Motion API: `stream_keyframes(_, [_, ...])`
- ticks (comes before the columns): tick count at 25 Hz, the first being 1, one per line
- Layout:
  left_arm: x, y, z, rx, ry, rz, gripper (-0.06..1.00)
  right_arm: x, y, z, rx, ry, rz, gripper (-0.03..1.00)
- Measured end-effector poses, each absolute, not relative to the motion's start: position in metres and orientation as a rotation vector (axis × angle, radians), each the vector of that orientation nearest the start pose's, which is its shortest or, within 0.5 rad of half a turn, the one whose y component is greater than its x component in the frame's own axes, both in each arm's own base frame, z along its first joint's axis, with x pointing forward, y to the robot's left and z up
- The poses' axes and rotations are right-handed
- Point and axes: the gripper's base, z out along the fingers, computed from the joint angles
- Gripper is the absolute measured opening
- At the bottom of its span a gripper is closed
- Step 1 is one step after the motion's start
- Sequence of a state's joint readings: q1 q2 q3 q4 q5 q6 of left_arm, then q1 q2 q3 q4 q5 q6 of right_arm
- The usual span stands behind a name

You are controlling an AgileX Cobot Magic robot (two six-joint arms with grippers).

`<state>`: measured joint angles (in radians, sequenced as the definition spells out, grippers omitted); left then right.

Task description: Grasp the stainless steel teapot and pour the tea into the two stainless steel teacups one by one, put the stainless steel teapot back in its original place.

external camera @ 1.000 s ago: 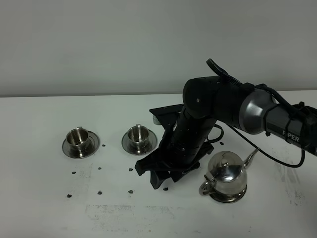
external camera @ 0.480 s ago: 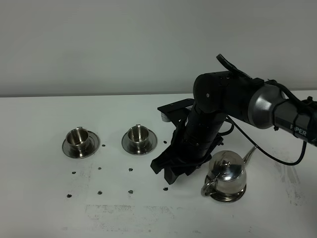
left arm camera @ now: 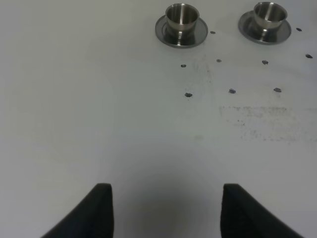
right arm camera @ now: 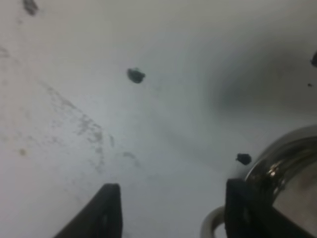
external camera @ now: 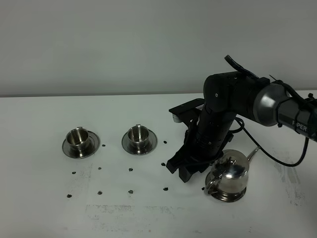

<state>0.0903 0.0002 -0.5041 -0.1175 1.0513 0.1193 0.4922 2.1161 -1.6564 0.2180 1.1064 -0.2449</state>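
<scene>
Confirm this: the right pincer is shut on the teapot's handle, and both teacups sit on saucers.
Not shut. The right pincer is open near the handle of the teapot, fingers apart, as the right wrist view shows. Both teacups do sit on saucers.

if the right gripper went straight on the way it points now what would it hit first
Probably the bare table: the right gripper points down at it, fingers open with nothing between them. The teapot handle lies close beside one finger and might get brushed; depth is unclear.
</scene>
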Motion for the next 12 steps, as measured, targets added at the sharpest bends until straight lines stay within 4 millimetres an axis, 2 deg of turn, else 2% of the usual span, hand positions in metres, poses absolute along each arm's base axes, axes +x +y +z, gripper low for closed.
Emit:
stream_keyframes(5, [-0.004, -0.010, 0.280, 0.034, 2.025, -0.008, 0.54, 0.377, 0.215, 0.172, -1.016, 2.892, 0.312, 0.48])
stream_keyframes(12, [-0.004, -0.010, 0.280, 0.034, 2.025, -0.008, 0.54, 0.384, 0.205, 0.171, -1.032, 2.865, 0.248, 0.48])
